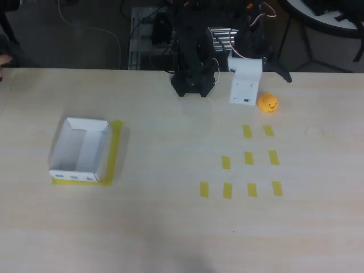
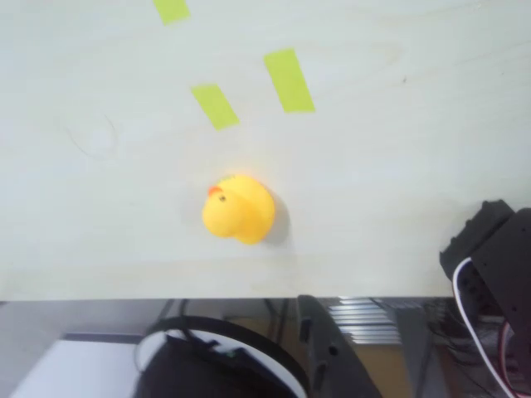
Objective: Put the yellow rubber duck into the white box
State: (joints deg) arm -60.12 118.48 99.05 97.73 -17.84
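Yellow rubber duck [image 1: 267, 103] sits free on the bench [image 1: 170, 227] near its far edge, just beside the gripper [image 1: 245, 85]; the gripper is open. White box [image 1: 79, 151] well left. I'd centre over the duck, descend straight, close gently.

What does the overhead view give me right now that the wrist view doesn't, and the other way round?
Overhead alone: the white box on its yellow tape outline, far left of the duck; the arm's base; the white tool block just left of the duck; the full grid of tape strips.

Wrist alone: a close look at the yellow rubber duck with its red beak mark, and the table's far edge with a dark round object beyond it.

Both: the duck resting free on the table, with yellow tape strips nearby.
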